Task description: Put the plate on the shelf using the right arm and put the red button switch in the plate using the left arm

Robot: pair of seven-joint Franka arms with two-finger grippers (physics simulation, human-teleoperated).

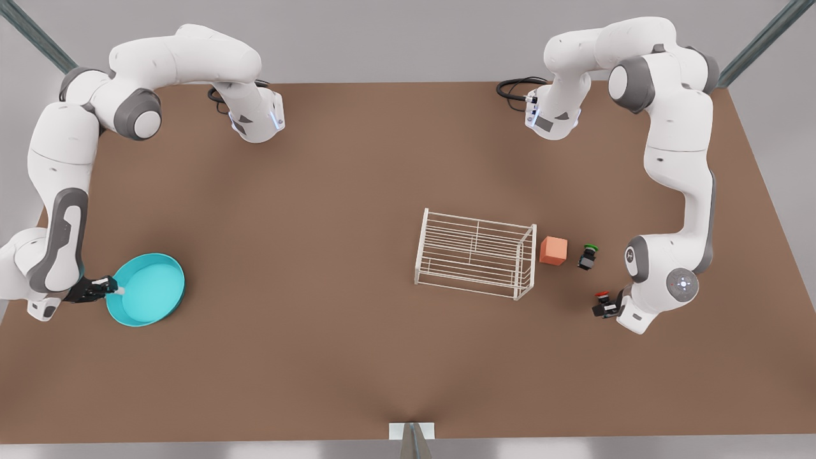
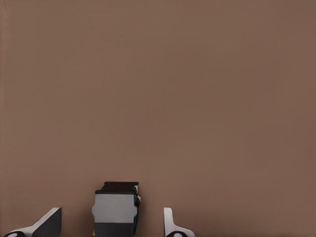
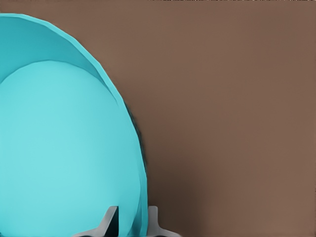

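Observation:
The turquoise plate point(image 1: 150, 290) is near the table's edge at the front view's left, and it looks slightly tilted. My right gripper point(image 1: 115, 288) pinches its rim; in the right wrist view the two fingertips point(image 3: 111, 220) press the plate's point(image 3: 59, 148) wall from either side. The red button switch point(image 1: 602, 296) stands on the table at the front view's right. My left gripper point(image 1: 605, 310) is open around it, and the switch body point(image 2: 116, 212) sits between the spread fingers point(image 2: 49, 222) with a gap on each side. The white wire shelf point(image 1: 475, 254) stands mid-table, nothing on it.
An orange cube point(image 1: 553, 250) and a green-capped switch point(image 1: 588, 256) sit between the shelf and the left arm, just beyond the red switch. Bare brown table point(image 1: 319, 223) stretches between plate and shelf. Black cables lie at both arm bases.

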